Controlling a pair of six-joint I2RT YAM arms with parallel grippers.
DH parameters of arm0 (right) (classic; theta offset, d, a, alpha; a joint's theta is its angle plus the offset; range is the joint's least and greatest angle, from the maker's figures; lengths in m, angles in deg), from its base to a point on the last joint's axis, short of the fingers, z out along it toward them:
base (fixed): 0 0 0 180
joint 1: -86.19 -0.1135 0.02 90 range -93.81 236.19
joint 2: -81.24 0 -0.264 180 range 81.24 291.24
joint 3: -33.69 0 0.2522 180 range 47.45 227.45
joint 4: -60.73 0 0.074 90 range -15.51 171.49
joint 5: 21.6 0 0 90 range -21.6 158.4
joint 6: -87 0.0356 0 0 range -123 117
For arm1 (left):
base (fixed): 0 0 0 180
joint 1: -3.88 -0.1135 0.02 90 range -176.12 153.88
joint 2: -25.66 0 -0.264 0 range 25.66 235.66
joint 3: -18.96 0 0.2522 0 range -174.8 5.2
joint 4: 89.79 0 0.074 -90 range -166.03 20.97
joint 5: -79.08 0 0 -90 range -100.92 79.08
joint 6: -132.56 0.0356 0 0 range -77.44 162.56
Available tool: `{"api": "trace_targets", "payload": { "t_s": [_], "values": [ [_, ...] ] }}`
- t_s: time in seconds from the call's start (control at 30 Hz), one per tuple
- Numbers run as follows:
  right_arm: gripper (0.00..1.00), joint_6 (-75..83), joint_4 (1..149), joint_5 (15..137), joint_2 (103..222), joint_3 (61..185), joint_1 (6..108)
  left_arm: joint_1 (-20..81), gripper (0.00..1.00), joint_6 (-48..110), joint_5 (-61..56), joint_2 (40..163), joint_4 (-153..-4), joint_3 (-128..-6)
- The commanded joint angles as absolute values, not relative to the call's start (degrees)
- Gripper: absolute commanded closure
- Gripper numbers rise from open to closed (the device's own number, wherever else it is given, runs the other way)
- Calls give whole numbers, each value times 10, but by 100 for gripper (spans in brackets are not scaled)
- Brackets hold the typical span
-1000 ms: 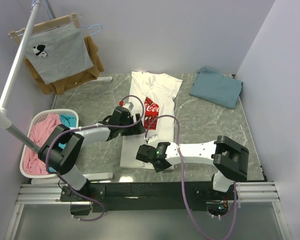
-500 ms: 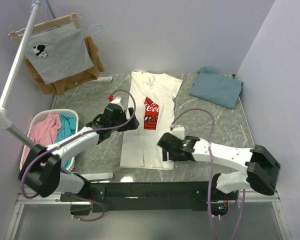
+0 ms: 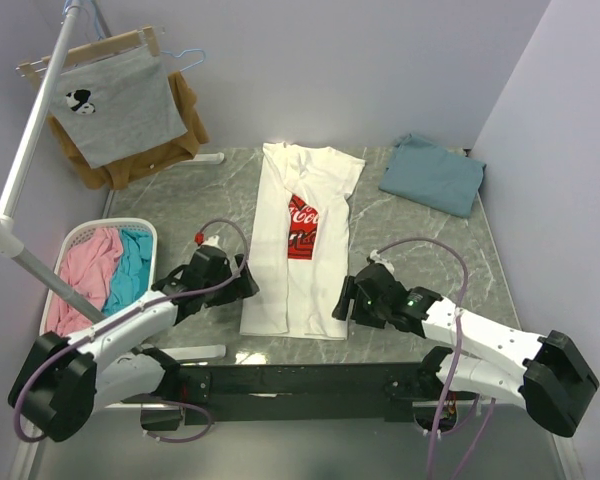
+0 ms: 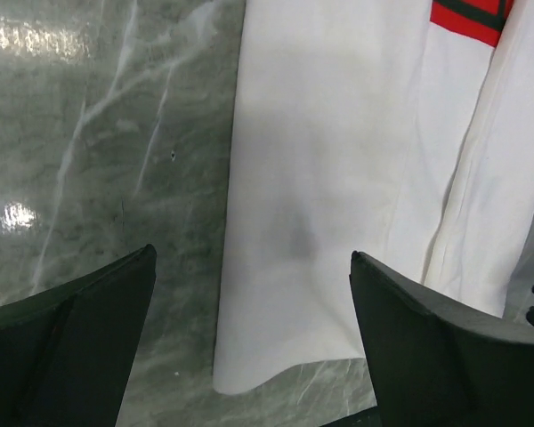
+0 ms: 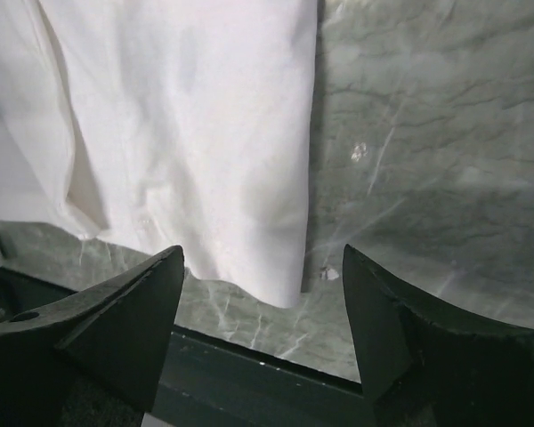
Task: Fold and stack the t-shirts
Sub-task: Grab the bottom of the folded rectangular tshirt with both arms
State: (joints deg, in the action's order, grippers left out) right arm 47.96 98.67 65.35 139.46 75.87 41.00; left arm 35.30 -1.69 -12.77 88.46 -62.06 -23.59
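Note:
The white t-shirt (image 3: pixel 298 270) with the red logo (image 3: pixel 300 225) lies mid-table, folded lengthwise into a long narrow strip, collar at the far end. The teal-blue t-shirt (image 3: pixel 435 172) rests folded at the back right. My left gripper (image 3: pixel 244 287) stands open just left of the strip's near hem; in the left wrist view the shirt's near left corner (image 4: pixel 276 356) lies below the open left gripper (image 4: pixel 252 258). My right gripper (image 3: pixel 348 300) is open just right of the hem; the near right corner (image 5: pixel 280 276) shows under the right gripper (image 5: pixel 262 253). Neither gripper holds anything.
A white laundry basket (image 3: pixel 100 229) with pink and teal cloth sits at the left table edge. Behind it a rack carries a grey shirt (image 3: pixel 115 105) over a brown garment (image 3: pixel 185 115). A black rail (image 3: pixel 300 380) runs along the near edge. Walls close the back and right.
Both arms have drawn off the white shirt, the left gripper leftward and nearer, the right gripper rightward. The right gripper has opened; the shirt's near part now lies flat as a strip.

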Motion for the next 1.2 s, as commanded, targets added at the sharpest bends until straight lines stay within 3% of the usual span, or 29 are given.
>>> {"api": "trace_targets", "payload": {
  "t_s": [0.0,0.47,0.73,0.8,0.93,1.03,1.07,1.17],
  "values": [
    [22,508,936,713,1386,726,415,353,5,-48,-101,842,-615,-211],
    [26,537,917,749,1399,685,416,391,13,-115,-40,747,-612,-112],
    [30,550,881,754,1425,675,416,413,31,-146,-30,735,-622,-65],
    [36,551,871,763,1436,678,415,417,41,-149,-28,729,-621,-52],
    [56,552,843,778,1458,668,415,418,51,-151,-34,725,-624,-44],
    [74,551,837,780,1464,670,415,418,59,-151,-35,736,-628,-44],
    [84,551,848,769,1464,673,415,418,65,-151,-35,738,-631,-44],
    [99,549,897,736,1447,682,415,420,79,-151,-35,737,-616,-47]
  ]
}}
